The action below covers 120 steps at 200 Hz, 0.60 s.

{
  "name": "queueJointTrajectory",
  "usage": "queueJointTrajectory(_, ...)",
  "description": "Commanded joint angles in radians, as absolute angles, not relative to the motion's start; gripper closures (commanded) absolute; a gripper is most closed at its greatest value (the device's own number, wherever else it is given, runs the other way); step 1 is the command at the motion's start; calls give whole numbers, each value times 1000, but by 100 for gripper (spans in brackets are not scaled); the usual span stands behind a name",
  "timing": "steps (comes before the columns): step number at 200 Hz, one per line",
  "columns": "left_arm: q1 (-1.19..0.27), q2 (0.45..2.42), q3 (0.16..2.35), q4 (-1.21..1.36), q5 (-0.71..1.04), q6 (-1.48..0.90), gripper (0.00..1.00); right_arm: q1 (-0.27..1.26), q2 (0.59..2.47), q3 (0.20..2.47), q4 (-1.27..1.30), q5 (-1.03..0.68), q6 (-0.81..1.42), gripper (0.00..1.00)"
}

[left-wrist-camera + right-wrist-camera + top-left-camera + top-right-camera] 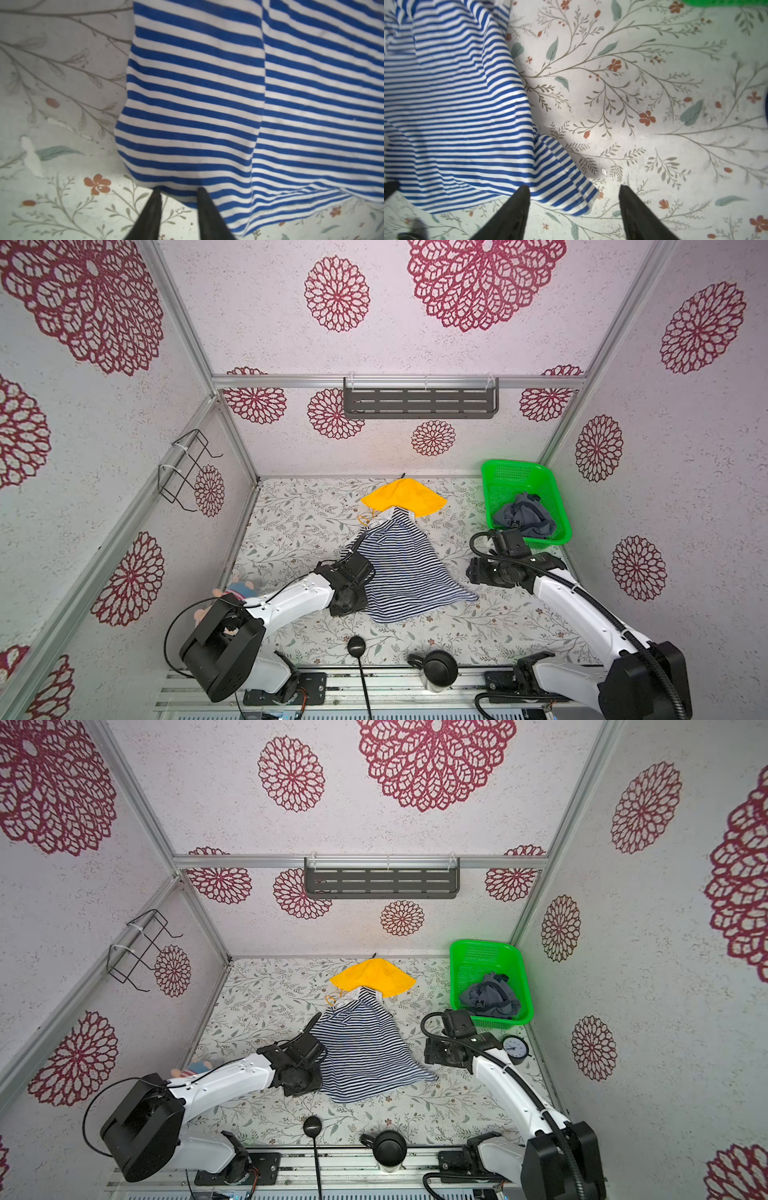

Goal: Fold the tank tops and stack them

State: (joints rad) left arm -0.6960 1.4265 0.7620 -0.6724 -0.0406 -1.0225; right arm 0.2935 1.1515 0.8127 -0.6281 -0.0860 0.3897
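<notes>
The striped tank top (399, 568), spread between the two grippers, carries narrow navy and white bands, a brighter blue in the wrist views. The left gripper (178, 190) and the right gripper (574, 187) both have plain black fingers. Under them the table (291, 522) is pale, printed with grey-green sprigs, teal leaves and small rust-red flowers. Past the striped top, away from both grippers, the hat (403, 497) is plain yellow. Near the right gripper, away from the left one, the basket (511, 479) is bright green mesh around a slate blue-grey tank top (523, 516)
</notes>
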Motion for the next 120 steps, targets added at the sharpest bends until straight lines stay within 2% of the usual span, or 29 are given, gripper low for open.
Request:
queueJointTrajectory(1,-698,1415,762,-667,-56,-1026,28,276,1137,819,-624,-156,417,21)
queueJointTrajectory(8,-696,1413,760,-661,-63,-1020,16,275,1139,822,-617,-165,416,21)
queueJointTrajectory(14,-696,1412,759,-655,-67,-1014,11,276,1145,824,-611,-171,416,21)
queueJointTrajectory(23,-694,1417,763,-639,-73,-999,9,275,1151,827,-602,-185,409,21)
queueJointTrajectory(32,-688,1431,774,-624,-72,-985,13,282,1163,838,-604,-211,385,26)
queueJointTrajectory(44,-680,1458,800,-613,-72,-964,22,317,1180,861,-621,-213,352,32)
queueJointTrajectory(60,-661,1501,838,-594,-65,-931,53,373,1207,882,-637,-178,337,41)
queueJointTrajectory(79,-632,1558,894,-601,-54,-872,79,414,1232,875,-612,-177,352,50)
queueJointTrajectory(97,-600,1602,963,-642,-49,-790,91,484,1290,865,-560,-167,374,57)
queueJointTrajectory(120,-559,1667,1085,-735,-43,-650,99,561,1417,886,-460,-150,409,71)
